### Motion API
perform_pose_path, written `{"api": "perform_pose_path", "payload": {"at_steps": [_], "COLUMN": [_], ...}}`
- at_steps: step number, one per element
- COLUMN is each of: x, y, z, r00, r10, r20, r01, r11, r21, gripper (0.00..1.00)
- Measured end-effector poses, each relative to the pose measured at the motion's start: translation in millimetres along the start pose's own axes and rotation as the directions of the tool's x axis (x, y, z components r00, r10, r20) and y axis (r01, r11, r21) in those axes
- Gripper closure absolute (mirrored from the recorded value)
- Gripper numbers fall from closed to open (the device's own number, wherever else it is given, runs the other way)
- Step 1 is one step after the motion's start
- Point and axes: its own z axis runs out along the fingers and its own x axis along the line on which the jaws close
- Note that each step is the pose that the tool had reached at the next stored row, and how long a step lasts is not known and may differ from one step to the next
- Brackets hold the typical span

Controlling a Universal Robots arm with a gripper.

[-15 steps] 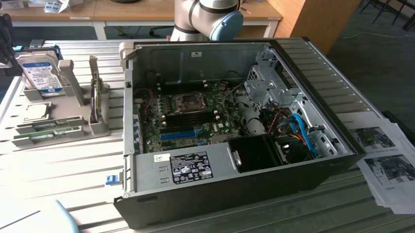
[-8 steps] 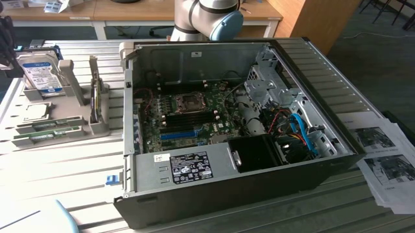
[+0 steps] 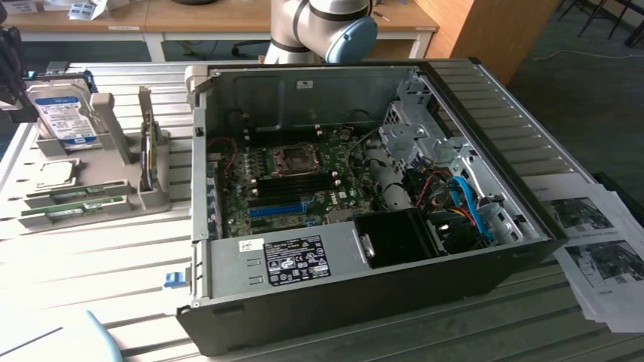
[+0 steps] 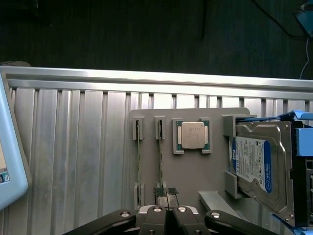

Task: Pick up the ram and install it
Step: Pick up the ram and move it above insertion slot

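Gripper (image 4: 166, 196) fingers are pressed together with nothing between them, hanging above the grey holder (image 4: 195, 171) on the slatted metal table (image 4: 73, 147). Closest to the fingertips is the ram (image 4: 160, 156), a thin green stick standing on edge in its end brackets. I cannot tell whether the pads reach it. A second stick (image 4: 139, 156) stands just beside it in the same way. Further along the holder lie the processor chip (image 4: 191, 134) and then the hard drive (image 4: 257, 164) propped in its cradle. In the exterior view the ram (image 3: 75, 197) sits in the holder, well apart from the open computer case (image 3: 352, 302) and the motherboard (image 3: 292, 181), so nothing is picked up yet. The main risk, as I judge it, is that shut fingers coming down would strike the stick's top edge and tilt it or knock it out of its brackets. A slight sideways error could also catch the neighbouring stick instead.
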Motion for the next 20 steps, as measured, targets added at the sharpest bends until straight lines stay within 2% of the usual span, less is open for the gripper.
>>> {"api": "perform_pose_path", "payload": {"at_steps": [20], "x": [0.2], "y": [-0.4], "z": [14.4], "r00": [1.0000], "r10": [0.000], "r20": [-0.0001], "r01": [0.000], "r11": [1.0000], "r21": [-0.0001], "gripper": [0.91]}}
